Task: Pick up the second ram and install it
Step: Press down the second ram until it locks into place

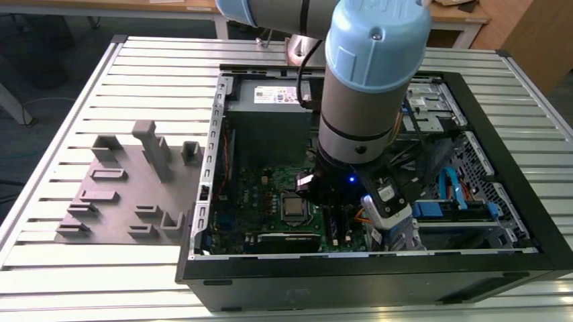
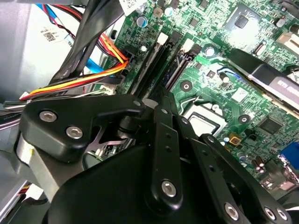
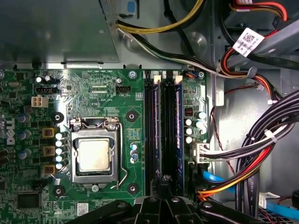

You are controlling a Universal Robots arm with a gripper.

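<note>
Second ram (image 3: 178,130) seated edge-up in motherboard (image 3: 121,93) slot, parallel to neighbouring slots

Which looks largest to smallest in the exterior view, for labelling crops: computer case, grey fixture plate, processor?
1. Computer case, by far the largest.
2. Grey fixture plate on the table at the exterior view's left.
3. Processor on the motherboard, smallest.
No close calls here.

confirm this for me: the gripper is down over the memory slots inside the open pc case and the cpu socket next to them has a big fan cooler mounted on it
Not quite. The gripper is over the memory slots in the open case, but the CPU socket beside them has no cooler on it: the first wrist view shows the bare metal chip under its latch.
</note>
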